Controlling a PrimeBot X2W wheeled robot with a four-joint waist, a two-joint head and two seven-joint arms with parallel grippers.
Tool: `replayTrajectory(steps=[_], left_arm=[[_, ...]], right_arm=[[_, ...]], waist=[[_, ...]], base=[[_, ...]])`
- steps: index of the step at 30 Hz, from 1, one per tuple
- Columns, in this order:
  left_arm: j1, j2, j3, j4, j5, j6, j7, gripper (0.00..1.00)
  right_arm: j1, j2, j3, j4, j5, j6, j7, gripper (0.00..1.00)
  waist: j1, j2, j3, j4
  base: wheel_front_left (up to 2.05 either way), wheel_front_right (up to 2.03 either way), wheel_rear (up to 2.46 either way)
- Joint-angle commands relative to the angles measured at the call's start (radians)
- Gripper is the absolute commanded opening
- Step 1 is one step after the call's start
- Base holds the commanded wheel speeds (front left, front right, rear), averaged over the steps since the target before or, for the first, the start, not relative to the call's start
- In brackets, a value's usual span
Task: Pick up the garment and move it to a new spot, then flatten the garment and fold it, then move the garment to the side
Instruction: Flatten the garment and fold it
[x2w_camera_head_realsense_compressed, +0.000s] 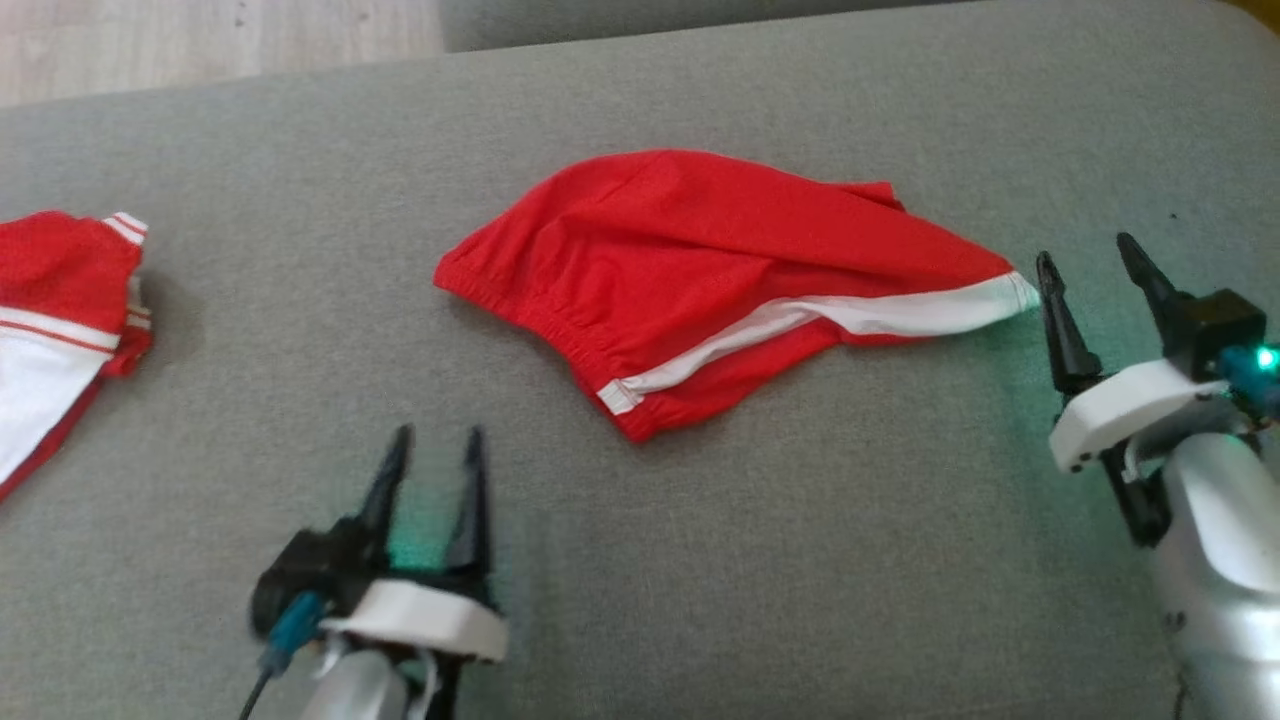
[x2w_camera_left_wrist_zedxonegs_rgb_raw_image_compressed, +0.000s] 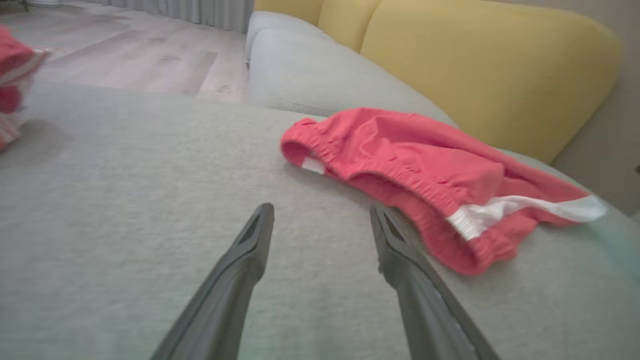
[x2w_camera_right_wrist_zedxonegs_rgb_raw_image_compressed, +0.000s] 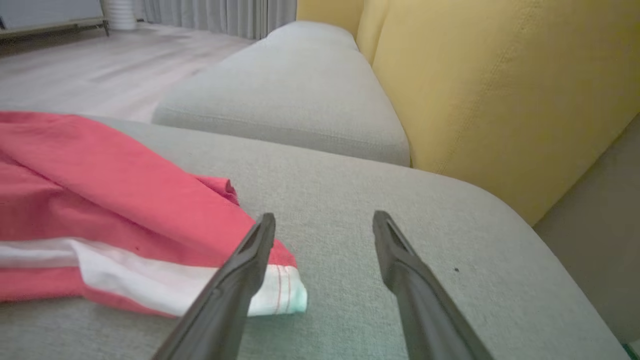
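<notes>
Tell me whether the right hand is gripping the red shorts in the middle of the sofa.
No, the right hand is open beside the white-trimmed tip of the red shorts, with nothing between its fingers.

Head camera looks down, wrist cameras low, sharing red cloth (x2w_camera_head_realsense_compressed: 700, 270)

Grey sofa seat (x2w_camera_head_realsense_compressed: 700, 560), yellow back cushions (x2w_camera_right_wrist_zedxonegs_rgb_raw_image_compressed: 500, 75) behind; pale wood floor (x2w_camera_left_wrist_zedxonegs_rgb_raw_image_compressed: 125, 55) (curtains (x2w_camera_right_wrist_zedxonegs_rgb_raw_image_compressed: 220, 17), prob. grey, far bkgd).
</notes>
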Motion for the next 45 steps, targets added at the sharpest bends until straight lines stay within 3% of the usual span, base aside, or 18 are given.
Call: replayTrajectory(steps=[1, 10, 20, 33, 45], left_arm=[[-0.046, 0.003, 0.011, -0.024, -0.013, -0.007, -0.01, 1.0], [-0.176, 0.003, -0.189, 0.099, -0.182, -0.05, -0.01, 1.0], [-0.234, 0.003, -0.356, 0.151, -0.364, -0.055, -0.01, 1.0], [-0.198, 0.024, -0.362, 0.106, -0.385, -0.055, -0.01, 1.0], [-0.2, 0.061, -0.449, 0.036, -0.498, -0.055, -0.01, 1.0]], right_arm=[[0.02, 0.003, 0.004, -0.038, -0.009, -0.001, -0.011, 1.0], [0.068, 0.099, -0.035, -0.193, -0.033, -0.001, -0.011, 1.0], [0.081, 0.122, -0.02, -0.222, -0.016, -0.001, -0.012, 1.0], [0.099, 0.132, -0.006, -0.199, 0.0, -0.001, -0.012, 1.0], [0.1, 0.134, 0.008, -0.191, 0.013, -0.001, -0.012, 1.0]], waist=[[0.0, -0.0001, 0.009, -0.009], [0.0, -0.0001, 0.082, -0.073], [0.0, -0.0001, 0.112, -0.108], [0.0, -0.0001, 0.068, -0.082], [0.0, -0.0001, 0.068, -0.088]], base=[[0.0, 0.0, 0.0], [0.0, 0.0, 0.0], [0.0, 0.0, 0.0], [0.0, 0.0, 0.0], [0.0, 0.0, 0.0]])
